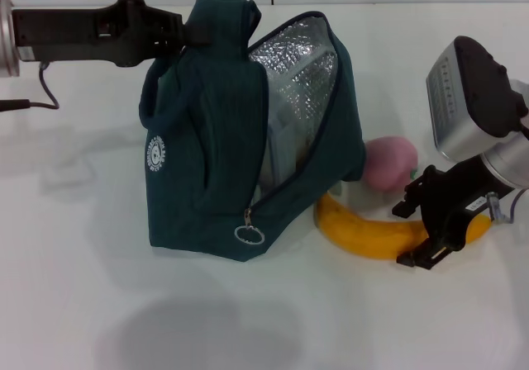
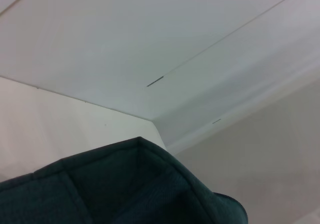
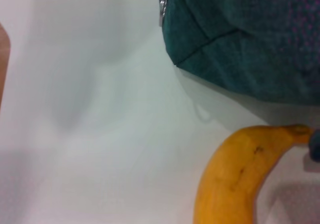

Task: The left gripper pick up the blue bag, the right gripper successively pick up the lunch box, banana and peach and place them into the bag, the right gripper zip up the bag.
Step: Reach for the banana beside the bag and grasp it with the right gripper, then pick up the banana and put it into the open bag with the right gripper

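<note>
- Blue bag point(image 1: 207, 139) — stands upright near the middle of the white bench point(image 1: 74, 287), its zipped mouth gaping toward the robot's right so the silver lining point(image 1: 297, 64) shows; the ring-pull zipper point(image 1: 250, 234) hangs at the low front end of the opening, and a small round white logo point(image 1: 157, 154) marks the side panel.
- Left gripper point(image 1: 186, 33) — reaches in horizontally from the bench's left side and meets the bag's top, which is bunched against it; its fingers are clamped on the fabric.
- Banana point(image 1: 372, 234) — lies flat on the bench, one tip just short of the bag's lower right corner.
- Right gripper point(image 1: 430, 221) — set down over the banana's far end, fingers straddling the fruit on either side; full closure is not discernible.
- Peach point(image 1: 390, 163) — rests just behind the banana, beside the bag's right wall.
</note>
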You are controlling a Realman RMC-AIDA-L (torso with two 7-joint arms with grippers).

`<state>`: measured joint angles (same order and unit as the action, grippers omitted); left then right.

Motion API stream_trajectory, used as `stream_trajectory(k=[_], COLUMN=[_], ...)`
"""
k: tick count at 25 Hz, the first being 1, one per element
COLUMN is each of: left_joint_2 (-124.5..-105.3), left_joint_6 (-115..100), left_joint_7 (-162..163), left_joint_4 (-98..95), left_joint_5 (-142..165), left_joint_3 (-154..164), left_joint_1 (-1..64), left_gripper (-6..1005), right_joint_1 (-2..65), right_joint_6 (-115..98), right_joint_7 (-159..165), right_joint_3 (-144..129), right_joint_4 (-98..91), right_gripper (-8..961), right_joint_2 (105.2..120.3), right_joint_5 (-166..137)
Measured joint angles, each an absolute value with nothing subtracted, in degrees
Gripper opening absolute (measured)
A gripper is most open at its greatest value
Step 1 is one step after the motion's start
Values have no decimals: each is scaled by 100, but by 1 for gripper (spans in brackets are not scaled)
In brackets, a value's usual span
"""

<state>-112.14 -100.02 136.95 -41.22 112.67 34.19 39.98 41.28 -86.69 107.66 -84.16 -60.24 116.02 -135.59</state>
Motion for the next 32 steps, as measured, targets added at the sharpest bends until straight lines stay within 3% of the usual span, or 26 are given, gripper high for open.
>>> stream_trajectory(k=[5,11,16,28,32], left_joint_2=[-11212,-11199,-11196,-11212,-11218], left_joint_6=[-10002,-10002,-10002,-10002,-10002], left_joint_7=[13693,13693,13693,13702,13703], left_joint_4=[-4122,-4122,-4122,-4122,-4122], left_joint_5=[11267,11267,11267,11267,11268], left_joint_3=[3418,3419,3419,3419,3420], left_joint_1=[3995,3997,3999,4026,4026], left_gripper=[32,32,32,32,33], right_joint_1=[4099,4111,4154,4216,4263], right_joint_6=[-8696,-8798,-9265,-11800,-12135], right_joint_7=[10735,10733,10687,10454,10350], right_joint_3=[-8424,-8475,-8425,-6468,-5561], right_joint_4=[-6054,-6055,-6123,-6124,-5454], right_gripper=[757,505,418,431,435], right_joint_2=[11586,11581,11552,11516,11428], right_joint_5=[-13519,-13517,-13313,-11503,-10933])
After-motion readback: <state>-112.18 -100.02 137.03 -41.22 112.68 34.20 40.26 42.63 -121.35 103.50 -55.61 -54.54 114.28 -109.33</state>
